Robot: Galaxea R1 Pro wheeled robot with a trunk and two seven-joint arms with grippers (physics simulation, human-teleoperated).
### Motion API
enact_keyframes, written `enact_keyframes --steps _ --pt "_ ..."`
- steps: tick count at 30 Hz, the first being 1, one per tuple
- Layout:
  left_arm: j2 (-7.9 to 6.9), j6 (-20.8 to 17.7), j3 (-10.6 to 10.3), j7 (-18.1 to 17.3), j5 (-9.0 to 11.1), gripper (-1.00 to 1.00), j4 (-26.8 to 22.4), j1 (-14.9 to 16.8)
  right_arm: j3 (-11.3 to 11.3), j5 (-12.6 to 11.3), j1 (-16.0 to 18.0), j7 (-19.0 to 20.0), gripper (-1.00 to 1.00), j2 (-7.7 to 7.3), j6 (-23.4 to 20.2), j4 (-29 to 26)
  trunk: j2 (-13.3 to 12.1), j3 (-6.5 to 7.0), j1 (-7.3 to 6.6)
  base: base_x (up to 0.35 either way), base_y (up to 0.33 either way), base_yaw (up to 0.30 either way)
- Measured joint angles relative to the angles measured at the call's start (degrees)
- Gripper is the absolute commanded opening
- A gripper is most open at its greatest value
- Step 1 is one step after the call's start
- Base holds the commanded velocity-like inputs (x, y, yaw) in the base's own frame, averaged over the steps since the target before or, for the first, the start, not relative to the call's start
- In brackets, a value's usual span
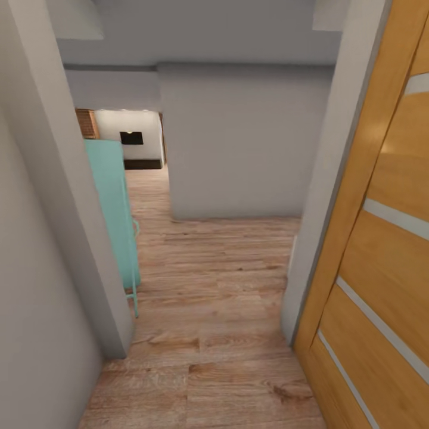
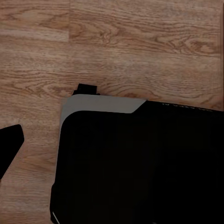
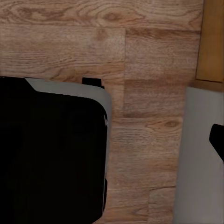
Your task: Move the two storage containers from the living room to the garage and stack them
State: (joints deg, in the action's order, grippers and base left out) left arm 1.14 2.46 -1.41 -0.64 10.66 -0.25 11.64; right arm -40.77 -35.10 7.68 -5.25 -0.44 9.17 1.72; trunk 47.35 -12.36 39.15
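A light wood plank floor [image 1: 208, 333] is seen running from the near foreground through a doorway and along a corridor. At the corridor's far end, a small part of the living room [image 1: 134, 143] is visible: a pale wall carrying a black TV [image 1: 131, 137] above a dark low cabinet [image 1: 143, 163].

Beside the corridor's left wall, a turquoise panel-like object [image 1: 113, 208] is seen standing upright on thin legs. A pale grey wall block [image 1: 238, 143] faces the view. At the right edge, an open wooden door [image 1: 381, 250] with pale horizontal strips is set against a grey door frame [image 1: 325, 190].

In the left wrist view, the robot's dark base [image 2: 140, 163] is seen over the planks; a black tip at the edge cannot be identified. Whether either claw is open or closed cannot be told. In the right wrist view, the same base [image 3: 51, 154] lies near the door frame.
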Motion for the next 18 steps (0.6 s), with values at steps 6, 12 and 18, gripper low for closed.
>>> enact_keyframes --steps 6,12,18 --pt "0.05 0.06 0.00 0.00 -0.13 1.00 0.00 0.00 -0.02 -0.12 0.00 -0.08 1.00 0.13 -0.06 0.00 0.00 0.00 0.00 0.322 0.000 0.000" --pt "0.09 0.06 0.00 0.01 -0.19 1.00 0.00 -0.01 -0.27 0.05 0.00 -0.09 1.00 0.17 -0.09 -0.06 0.00 0.00 0.00 0.322 0.000 0.000" --pt "0.09 0.17 0.00 0.01 -0.16 1.00 0.00 0.00 -0.47 0.20 0.00 -0.08 1.00 0.42 -0.09 -0.40 0.00 0.00 0.00 0.322 0.000 0.000"
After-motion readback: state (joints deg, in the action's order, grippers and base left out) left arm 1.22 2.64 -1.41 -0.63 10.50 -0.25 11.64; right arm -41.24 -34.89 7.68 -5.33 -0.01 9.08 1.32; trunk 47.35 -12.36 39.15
